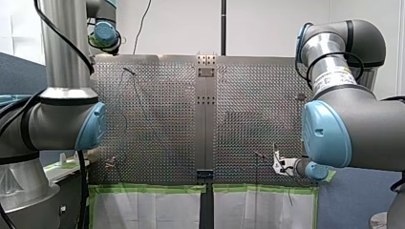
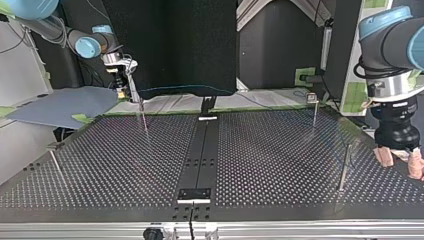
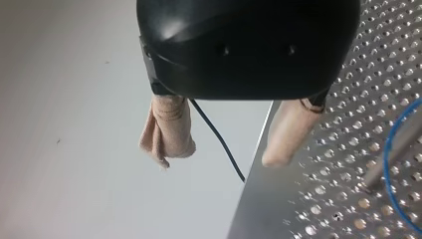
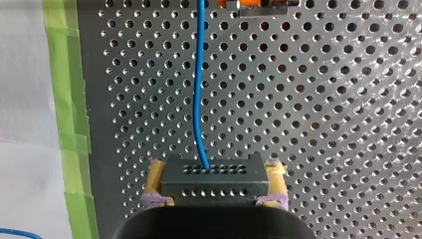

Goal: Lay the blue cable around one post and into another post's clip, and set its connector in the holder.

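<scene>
The big table (image 1: 157,119) full of holes fills the front view. My right gripper (image 4: 215,168) pinches the black connector (image 4: 214,181) tight between its pads. The blue cable (image 4: 199,89) runs from the connector straight ahead over the holes. My left gripper (image 3: 221,157) has its fingers spread wide and holds nothing. I think the connector is being carried. Next it needs a slow pull toward the holder. The left wrist view shows the cable bending by a post (image 3: 393,159).
</scene>
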### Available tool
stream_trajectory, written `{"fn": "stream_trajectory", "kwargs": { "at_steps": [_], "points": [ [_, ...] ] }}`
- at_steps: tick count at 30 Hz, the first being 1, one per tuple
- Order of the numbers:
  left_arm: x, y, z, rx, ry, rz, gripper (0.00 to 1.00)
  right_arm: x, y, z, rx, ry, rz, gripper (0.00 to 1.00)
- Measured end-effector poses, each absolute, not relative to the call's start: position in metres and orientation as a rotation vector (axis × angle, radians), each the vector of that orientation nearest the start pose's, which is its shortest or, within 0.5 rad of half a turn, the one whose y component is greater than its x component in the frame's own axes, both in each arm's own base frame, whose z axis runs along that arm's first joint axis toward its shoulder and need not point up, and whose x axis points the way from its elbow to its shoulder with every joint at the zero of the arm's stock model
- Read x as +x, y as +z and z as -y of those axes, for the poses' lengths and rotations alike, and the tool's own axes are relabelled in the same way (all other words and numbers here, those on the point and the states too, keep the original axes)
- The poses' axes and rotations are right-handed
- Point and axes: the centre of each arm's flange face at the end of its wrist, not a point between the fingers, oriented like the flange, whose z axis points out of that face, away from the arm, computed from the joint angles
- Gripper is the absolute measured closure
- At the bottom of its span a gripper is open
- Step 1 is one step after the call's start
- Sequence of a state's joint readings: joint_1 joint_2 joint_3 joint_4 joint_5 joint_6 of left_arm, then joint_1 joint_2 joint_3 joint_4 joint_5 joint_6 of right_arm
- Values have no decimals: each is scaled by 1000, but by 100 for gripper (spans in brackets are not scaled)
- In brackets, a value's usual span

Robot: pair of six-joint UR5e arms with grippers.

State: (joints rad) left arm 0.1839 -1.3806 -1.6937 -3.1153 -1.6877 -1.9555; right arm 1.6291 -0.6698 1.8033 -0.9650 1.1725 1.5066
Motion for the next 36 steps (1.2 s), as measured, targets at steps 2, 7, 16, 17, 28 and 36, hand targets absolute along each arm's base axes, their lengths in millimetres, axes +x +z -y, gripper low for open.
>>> {"fn": "stream_trajectory", "kwargs": {
  "at_steps": [2,7,16,17,28,36],
  "points": [
    [433,523,45,-490,-65,-1395,0,206,-43,562,1679,1438,1041,100],
    [432,539,49,-453,-35,-1411,0,206,-43,561,1679,1438,1042,100],
    [431,568,56,-382,31,-1448,0,207,-43,561,1681,1436,1043,100],
    [431,572,56,-377,41,-1449,0,207,-43,561,1681,1436,1043,100],
    [419,579,64,-331,167,-1541,0,207,-44,561,1682,1435,1044,100],
    [419,559,75,-259,241,-1672,0,207,-44,561,1683,1435,1044,100]
  ]
}}
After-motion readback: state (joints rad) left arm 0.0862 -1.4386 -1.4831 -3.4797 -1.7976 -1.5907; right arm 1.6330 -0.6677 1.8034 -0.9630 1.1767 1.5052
